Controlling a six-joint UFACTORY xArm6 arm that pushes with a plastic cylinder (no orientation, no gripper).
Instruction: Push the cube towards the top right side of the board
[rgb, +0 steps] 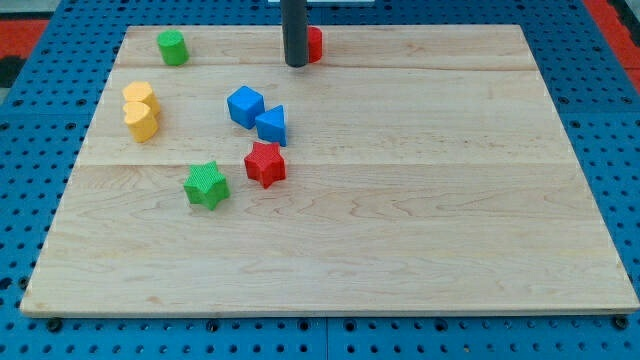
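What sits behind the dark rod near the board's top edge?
A red block shows just to the view's right of my tip. The rod covers its left part, so its shape and any contact cannot be told.

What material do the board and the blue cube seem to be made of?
The board looks like pale wood with a smooth matte finish: grain lines and plank seams run across it. The blue cube seems to be plastic, possibly painted wood: its colour is even and saturated with no grain, and faintly glossy.

My rod (296, 35) runs off the view's top and hides the left part of a red block (315, 44), whose shape I cannot tell.
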